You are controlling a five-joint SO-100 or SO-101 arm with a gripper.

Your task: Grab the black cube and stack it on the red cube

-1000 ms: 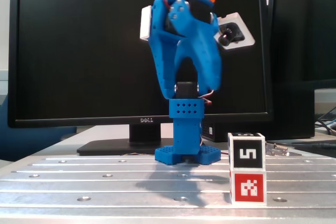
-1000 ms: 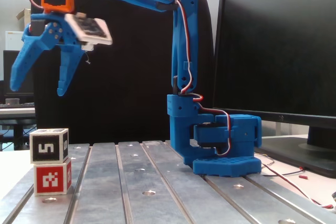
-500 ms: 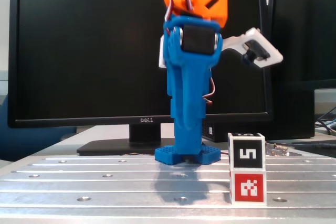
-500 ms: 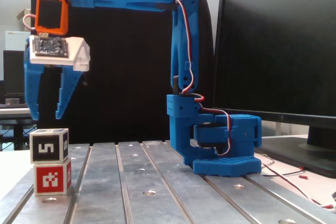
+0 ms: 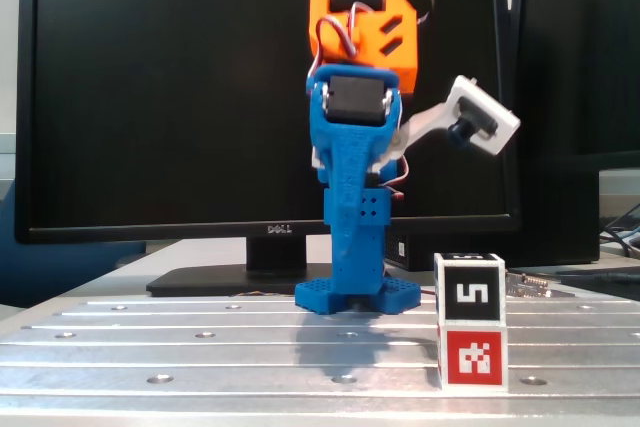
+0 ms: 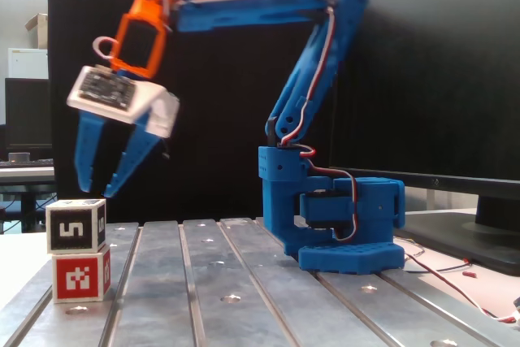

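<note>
A black monitor (image 5: pixel 150 97) is filling the background of one fixed view and is standing along the right side (image 6: pixel 439 71) of the other, behind a grooved metal table (image 6: pixel 244 290) that is carrying everything else. The blue arm (image 6: pixel 305 111) is rising from its base (image 6: pixel 341 233) near the monitor, its lower link leaning up and toward the screen, its upper link (image 6: pixel 244 6) reaching out roughly level to the left in that view, and its orange wrist (image 6: pixel 142 34) is tipping the hand downward and slightly away from the base. The gripper (image 6: pixel 101 188) is hanging with its two blue fingers (image 6: pixel 85 152) spread apart and nothing between them, its tips hovering just above and a little to the right of the stacked cubes in this view, not touching them. A white camera mount (image 5: pixel 480 117) is jutting out to the right of the wrist in the front-on view. The black cube (image 6: pixel 75 226) is sitting squarely on top of the red cube (image 6: pixel 80 275), which is resting on the table near its front left corner in the side view, and at the lower right (image 5: pixel 470 292) in the front-on view.
</note>
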